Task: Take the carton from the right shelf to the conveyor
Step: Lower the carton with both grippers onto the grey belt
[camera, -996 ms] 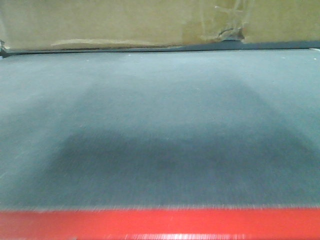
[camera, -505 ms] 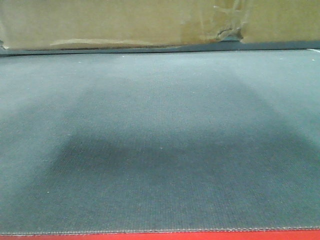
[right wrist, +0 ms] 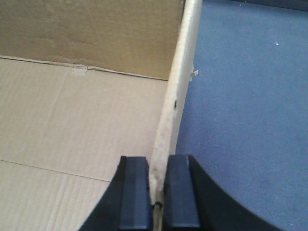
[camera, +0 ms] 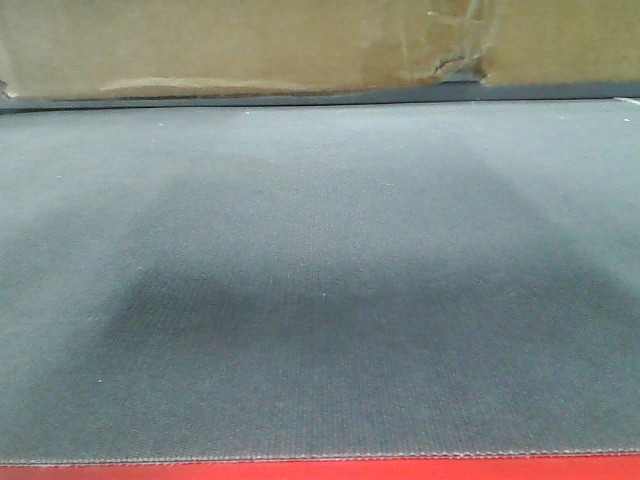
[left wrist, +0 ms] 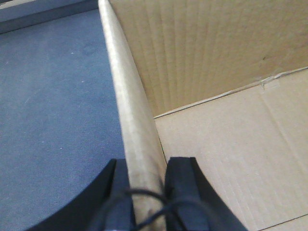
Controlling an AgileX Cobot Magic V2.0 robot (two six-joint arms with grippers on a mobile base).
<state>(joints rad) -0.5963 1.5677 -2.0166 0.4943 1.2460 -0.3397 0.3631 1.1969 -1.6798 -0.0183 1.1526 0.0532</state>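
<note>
The front view is dim and greenish; a broad soft shadow darkens the conveyor. Up close, the left claw, right claw and adjoining carton are blurred.

The red strip of the conveyor — broad a second ago — is a thin sliver; blur gone.

1. Carton: plain brown corrugated cardboard, open-topped, upright, tear and clear tape seen at lower edge; positioned over belt's far side.
2. Conveyor: flat dark grey woven belt, red strip seen along near edge.
</note>
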